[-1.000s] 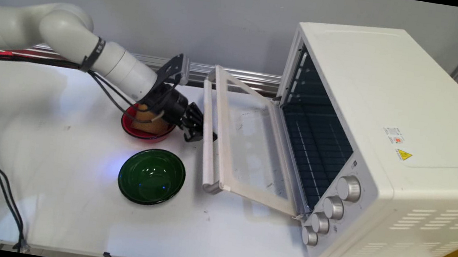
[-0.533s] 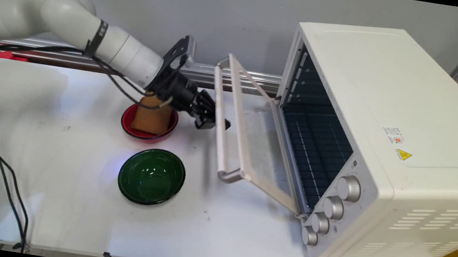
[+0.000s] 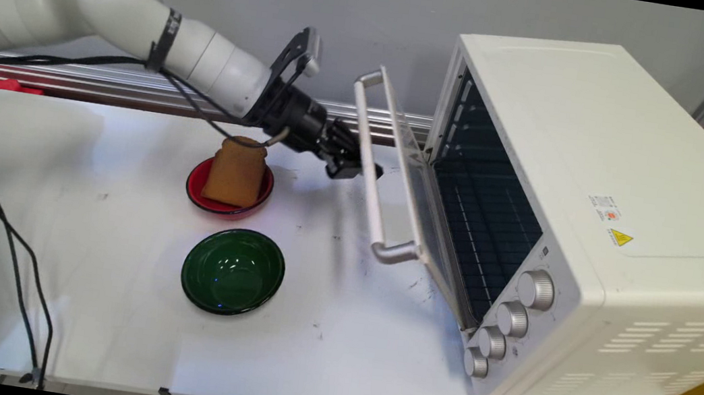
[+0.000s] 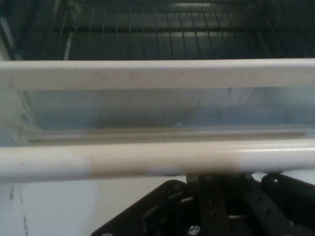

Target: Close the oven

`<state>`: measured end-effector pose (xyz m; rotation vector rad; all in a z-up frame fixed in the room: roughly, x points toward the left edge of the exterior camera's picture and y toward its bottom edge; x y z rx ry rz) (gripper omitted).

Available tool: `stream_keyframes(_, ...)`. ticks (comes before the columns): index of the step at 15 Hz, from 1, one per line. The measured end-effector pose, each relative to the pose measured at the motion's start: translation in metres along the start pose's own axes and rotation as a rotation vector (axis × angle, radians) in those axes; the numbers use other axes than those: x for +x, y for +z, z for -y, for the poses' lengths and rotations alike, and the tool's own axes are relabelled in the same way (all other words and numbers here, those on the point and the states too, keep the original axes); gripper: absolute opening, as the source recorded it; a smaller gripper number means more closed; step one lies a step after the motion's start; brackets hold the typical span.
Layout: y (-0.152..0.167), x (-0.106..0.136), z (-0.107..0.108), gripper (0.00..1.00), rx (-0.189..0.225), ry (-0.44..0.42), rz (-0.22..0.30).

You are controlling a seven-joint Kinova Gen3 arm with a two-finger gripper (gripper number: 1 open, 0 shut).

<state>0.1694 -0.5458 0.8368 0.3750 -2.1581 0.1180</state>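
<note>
where the gripper [image 3: 355, 169] sits: at the white handle [image 3: 375, 166] of the oven door [image 3: 426, 228], touching it about midway along the bar, on the side facing away from the oven.
grip: fully shut; the handle [image 4: 157, 160] crosses the hand view from edge to edge and hides everything past the black linkage.
door: hinged at its lower edge, tilted partway up, neither flat nor shut; handle edge is the high, free end, leaning out over the table [image 3: 107, 301].
oven [image 3: 598, 189]: cream box on the right of the table, mouth facing left, four knobs [image 3: 513, 318] down its near front corner; dark wire rack [image 4: 162, 29] shows above the door glass in the hand view.
red bowl [image 3: 259, 202]: left of the door, below the arm's wrist, apart from the gripper; a brown loaf-like block [image 3: 235, 172] stands in it.
green bowl [image 3: 233, 270]: nearer the camera, just beside the red one, not touching.
cables [image 3: 12, 248]: black, hanging from the arm down the table's left side.
</note>
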Motion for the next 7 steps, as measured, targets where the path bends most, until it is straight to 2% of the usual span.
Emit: stream_keyframes(7, 0.011, 0.026, 0.001, 0.00, -0.003, 0.006, -0.056)
